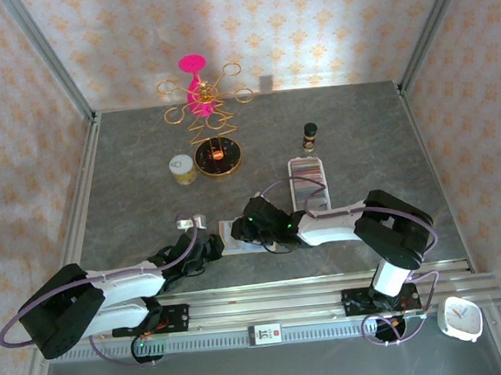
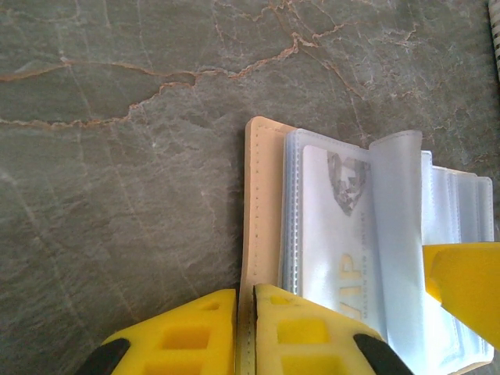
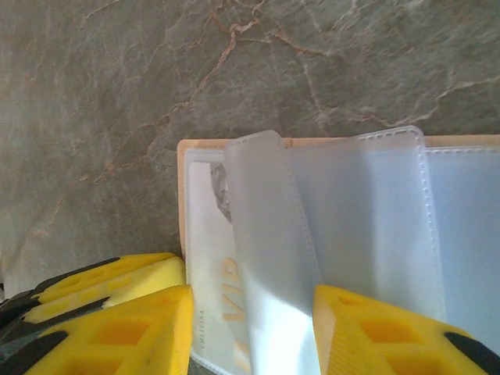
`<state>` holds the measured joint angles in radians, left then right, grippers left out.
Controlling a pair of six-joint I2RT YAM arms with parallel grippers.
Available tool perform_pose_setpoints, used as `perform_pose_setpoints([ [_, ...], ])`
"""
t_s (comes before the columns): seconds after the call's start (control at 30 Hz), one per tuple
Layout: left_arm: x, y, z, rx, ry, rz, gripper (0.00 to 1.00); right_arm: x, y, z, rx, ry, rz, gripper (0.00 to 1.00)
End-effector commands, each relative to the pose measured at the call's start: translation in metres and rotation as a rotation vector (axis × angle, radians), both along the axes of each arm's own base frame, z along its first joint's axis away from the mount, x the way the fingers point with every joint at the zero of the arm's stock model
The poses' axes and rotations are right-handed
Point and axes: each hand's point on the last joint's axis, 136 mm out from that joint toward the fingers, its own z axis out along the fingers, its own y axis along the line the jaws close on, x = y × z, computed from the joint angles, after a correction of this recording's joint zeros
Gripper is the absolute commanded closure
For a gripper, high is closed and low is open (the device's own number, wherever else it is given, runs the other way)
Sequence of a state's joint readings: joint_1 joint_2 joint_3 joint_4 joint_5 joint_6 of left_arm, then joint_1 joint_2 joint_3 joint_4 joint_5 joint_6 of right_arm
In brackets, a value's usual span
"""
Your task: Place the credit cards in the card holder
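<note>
Card holder [image 2: 262, 219] lies open lengthwise along the near edge of the table [image 1: 143, 162], my left gripper [image 2: 245, 312] pinching its cover, right gripper [image 3: 250, 312] spread.

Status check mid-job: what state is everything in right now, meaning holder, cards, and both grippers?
card holder: lying open, clear sleeves fanned, one sleeve curling upward.
VIP card: tucked inside a clear sleeve.
credit cards: lined up in the white tray, not yet loaded.
left gripper: shut on the card holder's beige edge.
right gripper: open, fingers straddling the sleeves.
</note>
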<state>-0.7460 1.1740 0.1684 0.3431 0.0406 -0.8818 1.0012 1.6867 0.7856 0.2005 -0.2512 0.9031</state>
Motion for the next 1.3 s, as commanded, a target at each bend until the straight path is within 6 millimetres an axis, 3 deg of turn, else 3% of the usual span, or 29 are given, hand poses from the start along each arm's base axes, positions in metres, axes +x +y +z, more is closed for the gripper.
perform_pose_setpoints([
  [0.0, -0.024, 0.005, -0.026, 0.034, 0.109, -0.05, 0.88, 0.002, 0.017, 0.013, 0.071, -0.014, 0.011, 0.56],
  [0.77, -0.026, 0.008, -0.024, 0.007, 0.096, -0.031, 0.84, 0.006, 0.052, 0.037, 0.24, -0.029, 0.041, 0.56],
  [1.07, -0.024, 0.016, -0.022, 0.026, 0.078, -0.001, 0.84, 0.019, 0.074, 0.084, 0.354, -0.127, 0.06, 0.55],
  [1.17, -0.022, 0.017, -0.02, 0.028, 0.069, 0.01, 0.84, 0.028, 0.082, 0.109, 0.364, -0.19, 0.08, 0.55],
  [1.27, -0.02, 0.019, -0.015, 0.034, 0.056, 0.023, 0.83, 0.044, 0.072, 0.134, 0.344, -0.27, 0.07, 0.55],
])
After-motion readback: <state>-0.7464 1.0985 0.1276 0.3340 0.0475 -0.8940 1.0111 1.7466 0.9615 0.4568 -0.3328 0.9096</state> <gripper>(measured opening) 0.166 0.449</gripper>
